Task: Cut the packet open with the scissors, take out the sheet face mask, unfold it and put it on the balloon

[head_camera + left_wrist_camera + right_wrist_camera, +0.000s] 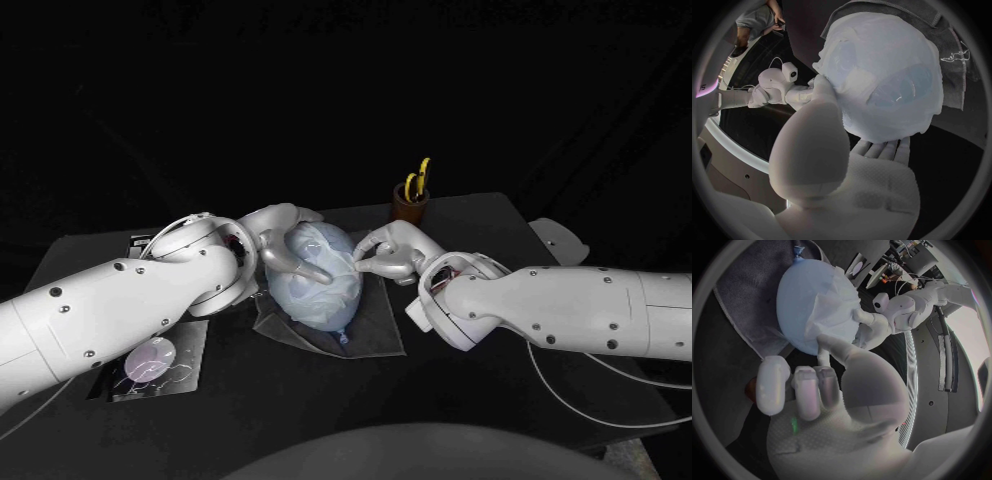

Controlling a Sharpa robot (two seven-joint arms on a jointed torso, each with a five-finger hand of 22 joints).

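The pale blue balloon [320, 280] lies on a grey cloth [372, 330] at the table's middle. A white sheet mask [879, 70] is draped over it, with blue showing through its eye holes. My left hand [283, 246] cups the balloon from its left side: fingers [879, 148] behind its far end, thumb pressed on the mask. My right hand [387, 250] is at the balloon's right side and pinches the mask's edge [824, 340], its other fingers [807, 390] curled. The yellow-handled scissors [418, 178] stand in a brown cup [413, 208] behind the balloon.
A flat packet [156, 362] lies on the table at the front left, beside my left forearm. The table's right edge runs close behind my right arm. The grey cloth [748, 305] spreads out past the balloon on both sides.
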